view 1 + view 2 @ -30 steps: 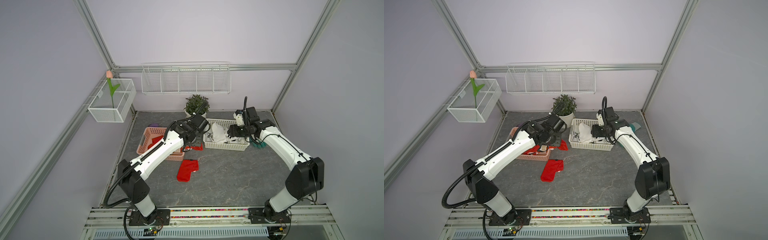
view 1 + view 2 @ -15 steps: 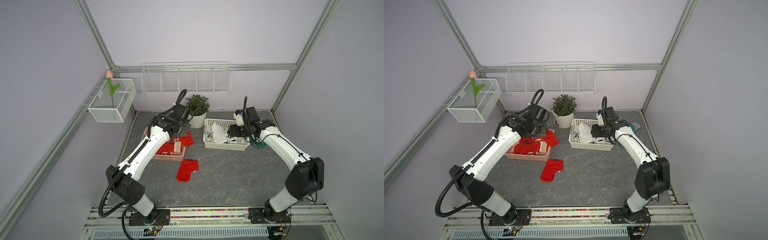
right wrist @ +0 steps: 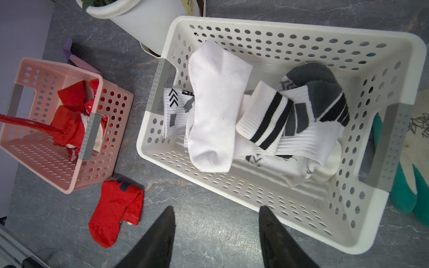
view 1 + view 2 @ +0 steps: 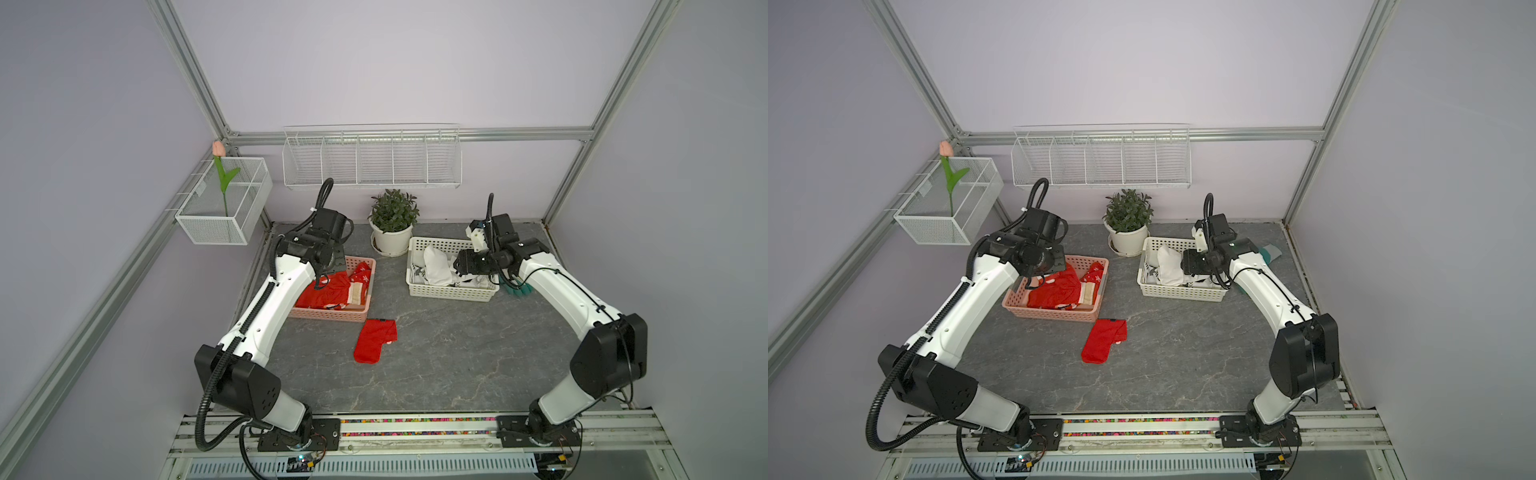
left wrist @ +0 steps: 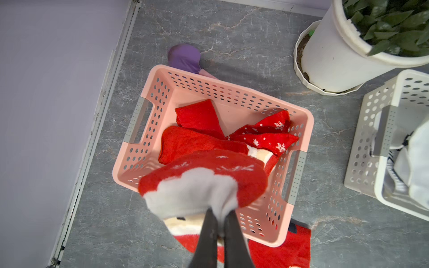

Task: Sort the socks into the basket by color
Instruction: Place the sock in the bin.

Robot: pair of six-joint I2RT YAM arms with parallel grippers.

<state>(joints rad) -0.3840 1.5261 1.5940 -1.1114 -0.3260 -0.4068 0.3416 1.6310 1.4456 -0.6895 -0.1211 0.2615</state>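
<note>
Over the pink basket [image 5: 299,120], the left gripper [image 5: 218,224] is pinched tight on the white cuff of a red sock [image 5: 209,171], which hangs from the jaws above the basket's inside. Below it in that basket lie other red socks [image 5: 197,118], some with white snowflakes. A stray sock [image 4: 375,340], also red, lies flat on the grey table [image 4: 457,365] just in front of the pink basket, apart from both arms. The right gripper [image 3: 216,208] stands wide with nothing between its jaws, hovering above the white basket [image 3: 278,24], where the white socks [image 3: 216,104], some with black and grey stripes, are piled. Teal gloves [image 3: 404,195] lie on the table beside the white basket, and a potted plant [image 4: 391,224] stands at the back between the two baskets.
</note>
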